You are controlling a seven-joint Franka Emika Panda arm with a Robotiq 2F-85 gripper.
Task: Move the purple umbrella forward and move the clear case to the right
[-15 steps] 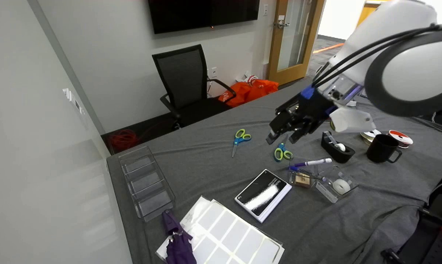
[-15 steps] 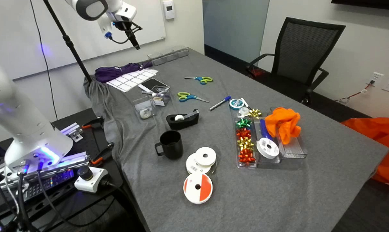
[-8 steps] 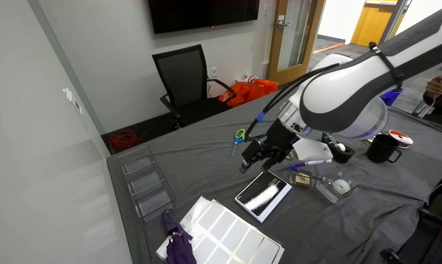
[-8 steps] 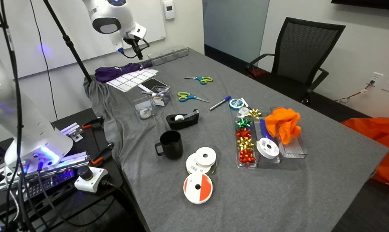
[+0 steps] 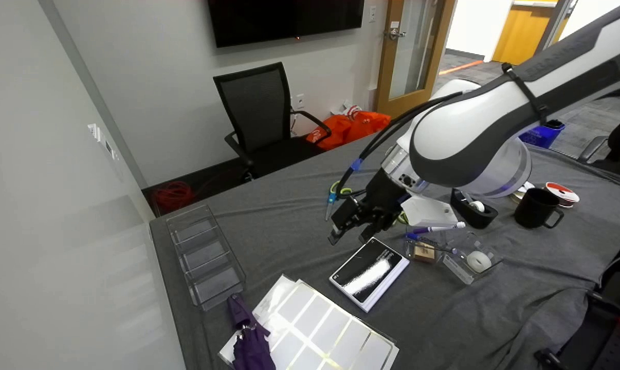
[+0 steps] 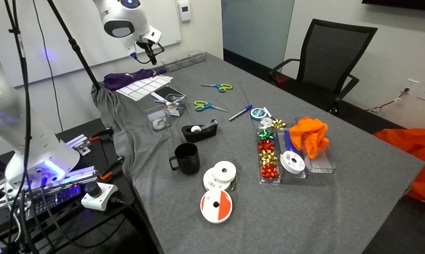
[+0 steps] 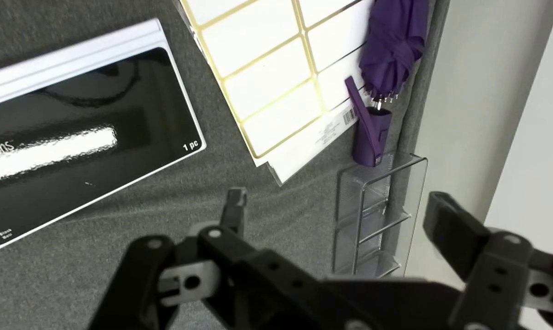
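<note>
i find my hand (image 7: 339, 201) spread, holding nothing; dragging the purple umbrella (image 7: 391, 52) risks shifting the label sheets (image 7: 265, 64) partly beneath it.

White robot arm (image 5: 454, 131) with dark grey bands (image 5: 441, 173) and a black pincer (image 7: 338, 198).
Smooth, rounded casings (image 6: 135, 17) make up its length; faint lettering (image 5: 551, 63) marks one band, and a black strap (image 5: 525, 91) crosses the forearm (image 5: 572, 77). Black cables (image 5: 387, 134) carry a blue band (image 5: 356, 164) near the pincer end, where a silver collar (image 5: 396, 160) adjoins an angular white plate (image 5: 428, 211). In an exterior view, the white base (image 6: 39, 155) glows with a blue-white light (image 6: 54, 169). In the wrist view, the pincer's fingers (image 7: 455, 229) are black and jointed, with bright round screw heads (image 7: 214, 233) and light grey brackets (image 7: 207, 277).
</note>
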